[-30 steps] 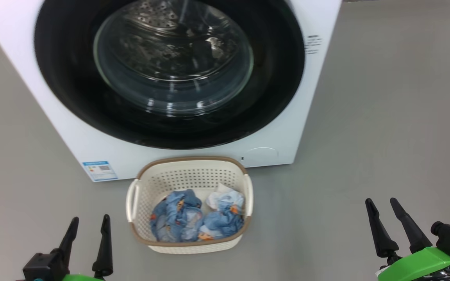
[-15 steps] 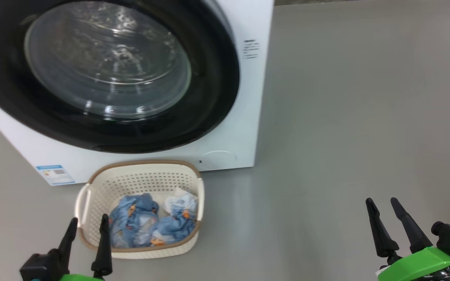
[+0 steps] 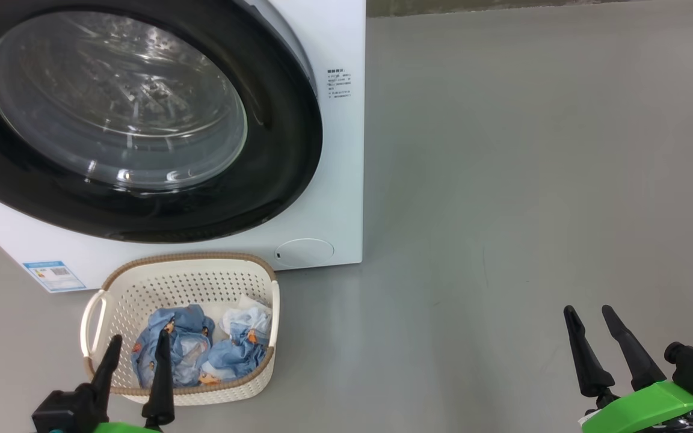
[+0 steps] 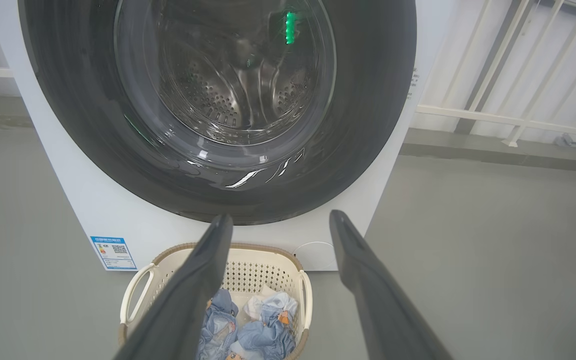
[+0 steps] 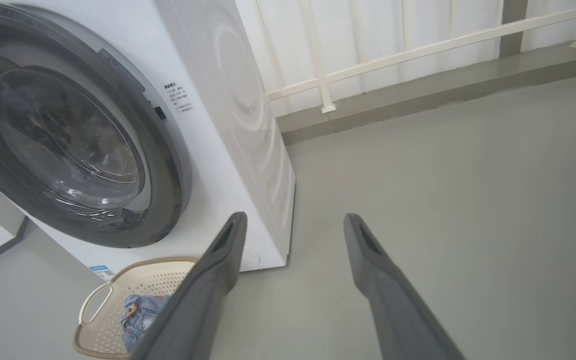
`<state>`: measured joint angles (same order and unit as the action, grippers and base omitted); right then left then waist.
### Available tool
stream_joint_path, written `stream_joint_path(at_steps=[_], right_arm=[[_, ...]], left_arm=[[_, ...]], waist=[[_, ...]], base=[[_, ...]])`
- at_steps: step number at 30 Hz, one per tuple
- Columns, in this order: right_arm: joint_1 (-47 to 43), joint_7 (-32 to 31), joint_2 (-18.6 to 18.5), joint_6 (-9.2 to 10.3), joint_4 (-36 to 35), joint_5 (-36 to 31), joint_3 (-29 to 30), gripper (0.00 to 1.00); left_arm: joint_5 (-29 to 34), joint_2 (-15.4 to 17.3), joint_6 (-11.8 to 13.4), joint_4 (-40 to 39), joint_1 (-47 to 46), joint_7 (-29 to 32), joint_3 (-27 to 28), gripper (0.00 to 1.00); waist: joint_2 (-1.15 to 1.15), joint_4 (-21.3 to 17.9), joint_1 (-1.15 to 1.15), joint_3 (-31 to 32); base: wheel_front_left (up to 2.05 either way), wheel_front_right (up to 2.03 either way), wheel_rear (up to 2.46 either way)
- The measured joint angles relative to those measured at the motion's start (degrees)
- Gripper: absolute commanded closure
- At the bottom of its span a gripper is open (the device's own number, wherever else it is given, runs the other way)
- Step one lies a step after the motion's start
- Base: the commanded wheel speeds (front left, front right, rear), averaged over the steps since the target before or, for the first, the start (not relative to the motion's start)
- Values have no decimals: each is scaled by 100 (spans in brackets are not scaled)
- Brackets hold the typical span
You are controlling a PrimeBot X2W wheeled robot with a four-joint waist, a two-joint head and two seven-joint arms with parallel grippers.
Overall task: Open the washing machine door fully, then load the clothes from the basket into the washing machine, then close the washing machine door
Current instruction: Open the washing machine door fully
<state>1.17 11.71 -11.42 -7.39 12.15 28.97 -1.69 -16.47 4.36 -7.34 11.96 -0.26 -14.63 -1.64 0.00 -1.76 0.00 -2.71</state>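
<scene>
The washing machine (image 3: 341, 180) is white and stands at the upper left. The washing machine door (image 3: 280, 180), black-rimmed with a glass porthole, stands slightly ajar. In front of it on the floor sits the cream basket (image 3: 185, 258) holding the clothes (image 3: 185, 352), blue printed fabric and a pale cloth. My left gripper (image 3: 139, 338) is open, empty, and overlaps the basket's near edge in the head view. In the left wrist view its fingers (image 4: 203, 280) frame the door (image 4: 368, 125) and basket (image 4: 248, 272). My right gripper (image 3: 587, 310) is open over bare floor, far right.
Grey floor (image 3: 503, 210) stretches to the right of the machine. A blue label sticker (image 3: 53, 274) and a round service flap (image 3: 304, 252) sit low on the machine's front. A white railing (image 5: 368, 65) and a raised kerb (image 5: 418, 95) run behind.
The head camera has swung right, so machine and basket sit further left in the picture. Both grippers keep their places in the view and stay open.
</scene>
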Motion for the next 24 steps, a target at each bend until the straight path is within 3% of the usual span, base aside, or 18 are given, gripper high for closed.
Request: stream_joint_path(at_steps=[14,15,16,18,19,24], right_arm=[[12,9,62,0,20,31,-27,0],[16,9,65,0,32,53,-49,32],[22,24,65,0,49,70,-90,56],[59,51,71,0,85,148,-145,80],[103,53,75,0,108,189,-158,98],[430,141,111,0,129,446,-225,100]], left_arm=[[-19,0,0,2,1,0,-23,0],[-21,-1,0,2,1,0,-29,0],[-27,-3,0,2,1,0,-35,0],[-62,-19,0,3,2,0,-42,0],[-65,-30,0,3,2,0,-49,0],[-100,-46,0,3,1,0,-68,0]], waist=[[0,22,0,-8],[0,24,0,-9],[0,28,0,-7],[0,34,0,-10],[0,41,0,-10],[0,74,0,-52]], base=[[0,0,0],[0,0,0],[0,0,0],[0,0,0],[0,0,0],[0,0,0]])
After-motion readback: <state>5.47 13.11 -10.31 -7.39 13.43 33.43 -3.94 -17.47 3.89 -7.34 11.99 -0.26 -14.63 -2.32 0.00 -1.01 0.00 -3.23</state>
